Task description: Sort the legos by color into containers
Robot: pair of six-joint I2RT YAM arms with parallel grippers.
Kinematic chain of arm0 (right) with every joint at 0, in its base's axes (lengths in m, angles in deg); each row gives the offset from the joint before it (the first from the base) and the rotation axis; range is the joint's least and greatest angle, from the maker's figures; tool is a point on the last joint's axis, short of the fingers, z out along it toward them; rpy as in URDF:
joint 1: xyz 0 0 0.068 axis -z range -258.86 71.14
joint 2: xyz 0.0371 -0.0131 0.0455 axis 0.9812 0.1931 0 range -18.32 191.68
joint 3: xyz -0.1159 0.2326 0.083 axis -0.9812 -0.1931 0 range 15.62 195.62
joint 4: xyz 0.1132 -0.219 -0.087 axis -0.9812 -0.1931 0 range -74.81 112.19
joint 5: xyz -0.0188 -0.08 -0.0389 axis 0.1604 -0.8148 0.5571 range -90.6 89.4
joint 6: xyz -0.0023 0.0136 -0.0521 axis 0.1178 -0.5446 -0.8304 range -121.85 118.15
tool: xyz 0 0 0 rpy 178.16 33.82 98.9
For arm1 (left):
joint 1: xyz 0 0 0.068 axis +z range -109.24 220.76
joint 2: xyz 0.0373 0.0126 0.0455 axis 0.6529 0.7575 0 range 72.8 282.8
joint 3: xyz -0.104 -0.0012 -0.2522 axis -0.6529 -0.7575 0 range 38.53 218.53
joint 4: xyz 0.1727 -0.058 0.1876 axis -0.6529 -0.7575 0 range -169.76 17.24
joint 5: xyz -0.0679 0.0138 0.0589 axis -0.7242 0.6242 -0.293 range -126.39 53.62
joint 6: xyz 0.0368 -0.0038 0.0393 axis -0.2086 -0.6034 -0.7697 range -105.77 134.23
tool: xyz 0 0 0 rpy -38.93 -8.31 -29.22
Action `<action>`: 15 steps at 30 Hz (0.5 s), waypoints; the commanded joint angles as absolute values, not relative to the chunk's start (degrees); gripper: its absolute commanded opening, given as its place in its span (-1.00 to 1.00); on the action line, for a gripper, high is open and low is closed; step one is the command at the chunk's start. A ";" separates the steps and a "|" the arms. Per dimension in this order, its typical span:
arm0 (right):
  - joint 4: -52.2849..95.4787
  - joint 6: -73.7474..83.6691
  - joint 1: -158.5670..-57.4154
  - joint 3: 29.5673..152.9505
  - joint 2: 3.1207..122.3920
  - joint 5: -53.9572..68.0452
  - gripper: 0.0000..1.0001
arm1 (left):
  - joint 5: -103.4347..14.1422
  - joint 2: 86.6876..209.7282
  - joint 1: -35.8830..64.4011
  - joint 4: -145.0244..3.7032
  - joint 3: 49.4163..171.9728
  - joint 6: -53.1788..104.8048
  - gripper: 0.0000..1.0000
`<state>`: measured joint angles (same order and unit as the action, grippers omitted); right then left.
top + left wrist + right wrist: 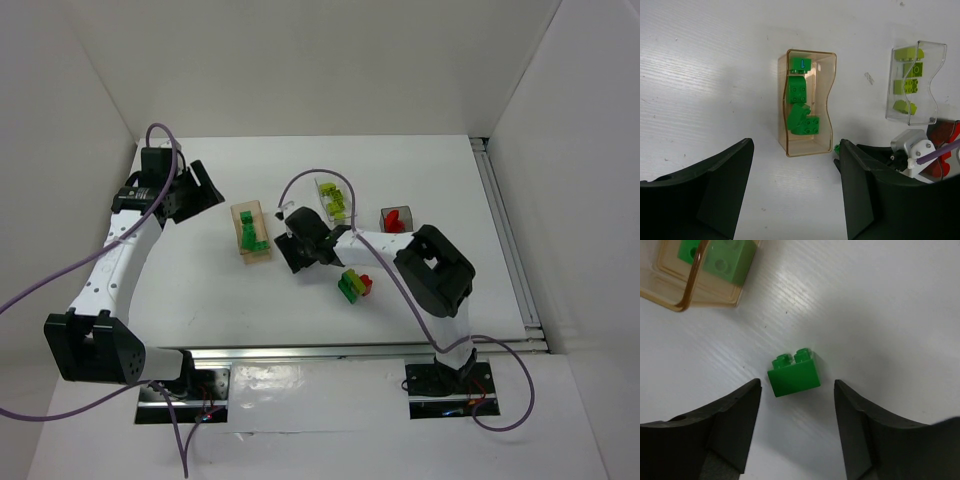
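A dark green lego (793, 374) lies on the table between the tips of my open right gripper (797, 386), untouched. In the top view the right gripper (293, 250) hides it, just right of the peach-orange tray (258, 256). That tray (807, 146) holds several dark green legos (804, 121). The clear tray (931, 60) holds lime legos (908, 85). The reddish tray (385, 213) holds a red lego. My left gripper (795, 167) is open and empty, above the table short of the peach tray; in the top view it (207, 192) is at the far left.
A small clump of lime, green and red legos (355, 285) sits on the table in front of the right gripper. White walls enclose the table. A metal rail (505, 230) runs along the right edge.
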<state>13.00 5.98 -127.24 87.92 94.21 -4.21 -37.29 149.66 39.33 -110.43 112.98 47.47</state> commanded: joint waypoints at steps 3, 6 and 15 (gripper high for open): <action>19.38 7.29 -127.47 87.70 92.86 -7.28 0.21 | -36.82 149.00 39.18 -108.98 113.58 47.37 0.55; 19.91 7.29 -127.47 88.22 93.91 -7.80 0.12 | -37.35 149.00 39.18 -108.98 114.11 46.85 0.55; 18.85 7.29 -128.00 88.75 89.88 -9.38 -0.29 | -36.30 149.00 39.18 -109.50 114.11 46.84 0.55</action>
<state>16.63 7.12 -127.31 87.87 94.18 -7.34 -37.05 149.66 39.33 -110.41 112.98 47.42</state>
